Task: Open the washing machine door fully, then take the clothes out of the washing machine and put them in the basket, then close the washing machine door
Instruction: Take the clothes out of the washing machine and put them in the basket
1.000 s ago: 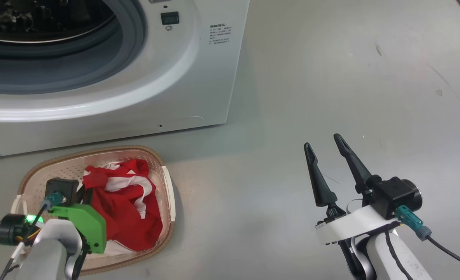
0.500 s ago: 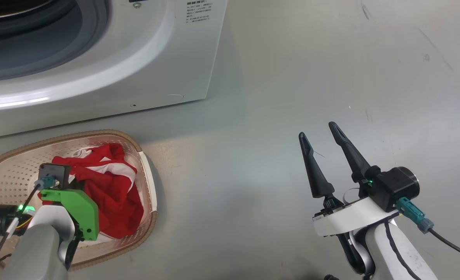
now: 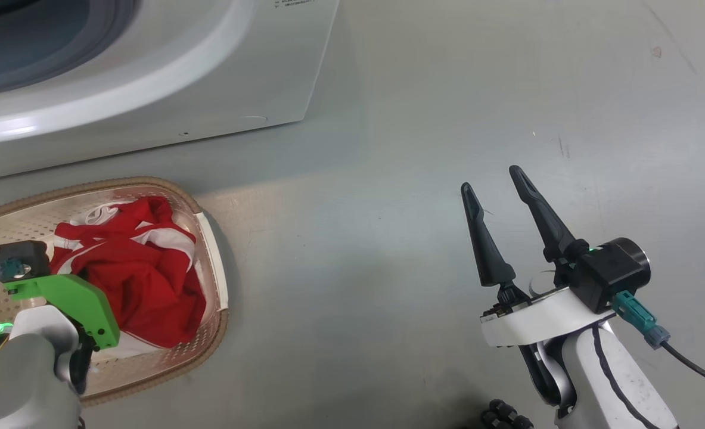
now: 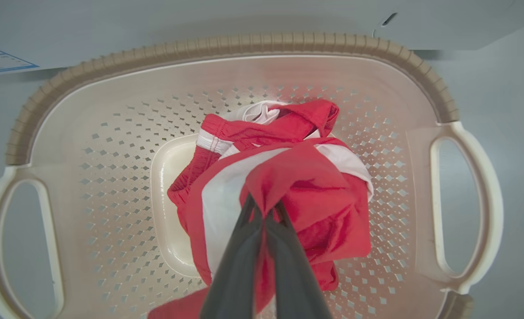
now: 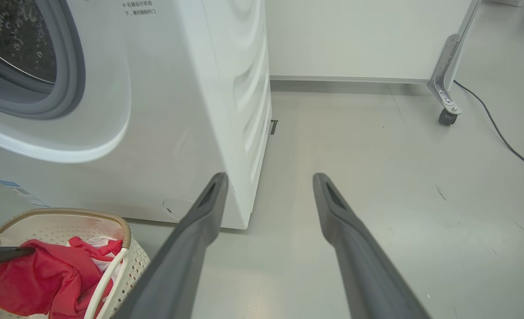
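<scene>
While the left tool (image 4: pixel 265 204) hangs over the basket (image 4: pixel 226 46), its 2 dark fingers (image 4: pixel 239 266) are pressed together on a fold of the clothes (image 4: pixel 315 177), a red bunch with white panels. Most of that fabric lies heaped on the bottom of the basket, and the pinched fold rises from the heap to the fingertips. A white-trimmed waistband pokes out on the far side of the pile.

The basket sits on the grey floor (image 3: pixel 388 238) just in front of the washing machine (image 3: pixel 257 71), with its brown rim close to the white front panel. Both of its 2 cream side handles are free. A small blue label (image 4: pixel 0 60) shows on the panel just behind the rim.

Well off to the right of the basket, the right tool (image 3: pixel 490 180) is held above bare floor. Its 2 fingers are spread wide apart with nothing between them. From that wrist's view they point past the machine's front right corner. The same view shows the grey rubber gasket (image 5: pixel 69 79) ringing the round opening and the perforated steel drum (image 5: pixel 13 35) inside it. Farther back, a metal leg on a caster (image 5: pixel 448 75) stands near the wall, and a black cable (image 5: pixel 501 137) trails across the floor.
</scene>
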